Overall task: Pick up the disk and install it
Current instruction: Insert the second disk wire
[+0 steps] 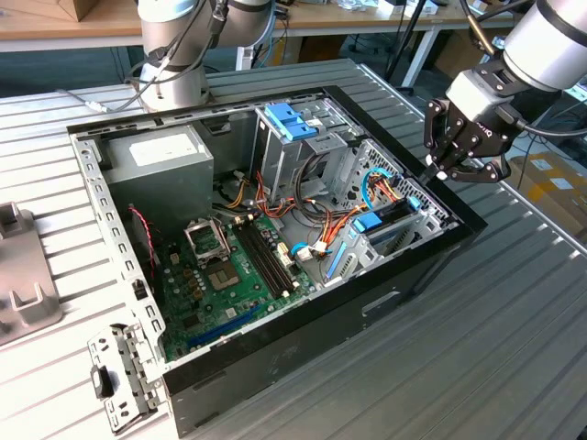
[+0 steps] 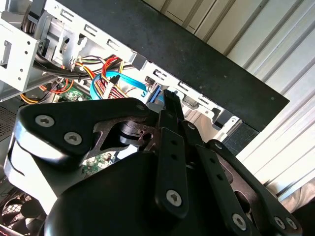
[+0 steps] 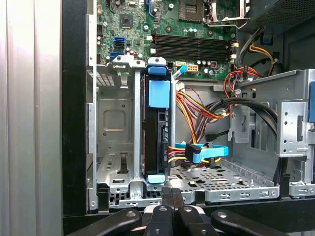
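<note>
One disk (image 3: 156, 132) in its light-blue frame is seen seated upright in the drive bay (image 3: 118, 142) of the open computer case (image 1: 431, 266), installation judged largely done, while the gripper (image 1: 438, 170), fingers together and empty, hovers above the case edge.

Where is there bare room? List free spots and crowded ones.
Free: the empty cage bay between the black case wall and the disk; the ribbed table on the exterior view's right of the case. Crowded: the cables on the disk's other side.
</note>
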`<state>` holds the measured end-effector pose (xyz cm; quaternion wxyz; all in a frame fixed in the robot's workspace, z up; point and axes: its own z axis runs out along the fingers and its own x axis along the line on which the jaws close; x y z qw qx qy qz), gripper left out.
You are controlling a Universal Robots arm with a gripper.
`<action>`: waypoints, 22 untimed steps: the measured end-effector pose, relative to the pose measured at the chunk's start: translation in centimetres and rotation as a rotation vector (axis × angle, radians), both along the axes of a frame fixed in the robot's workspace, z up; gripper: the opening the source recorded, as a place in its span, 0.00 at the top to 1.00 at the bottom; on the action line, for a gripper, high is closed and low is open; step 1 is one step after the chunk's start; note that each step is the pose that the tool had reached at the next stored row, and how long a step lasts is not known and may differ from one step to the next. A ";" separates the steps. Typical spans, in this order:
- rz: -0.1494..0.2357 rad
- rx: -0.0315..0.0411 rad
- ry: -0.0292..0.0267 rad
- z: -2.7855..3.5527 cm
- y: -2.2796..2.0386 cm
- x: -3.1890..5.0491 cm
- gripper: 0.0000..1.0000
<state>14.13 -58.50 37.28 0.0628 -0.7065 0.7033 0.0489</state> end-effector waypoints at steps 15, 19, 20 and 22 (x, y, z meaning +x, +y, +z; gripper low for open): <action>-0.001 0.0012 -0.0010 0.57 0.19 -1.06 0.64; -0.001 0.0015 -0.0010 0.47 0.30 -2.00 0.64; -0.001 0.0015 -0.0010 0.42 0.35 -2.32 0.64; -0.001 0.0014 -0.0010 0.31 0.53 -2.58 0.64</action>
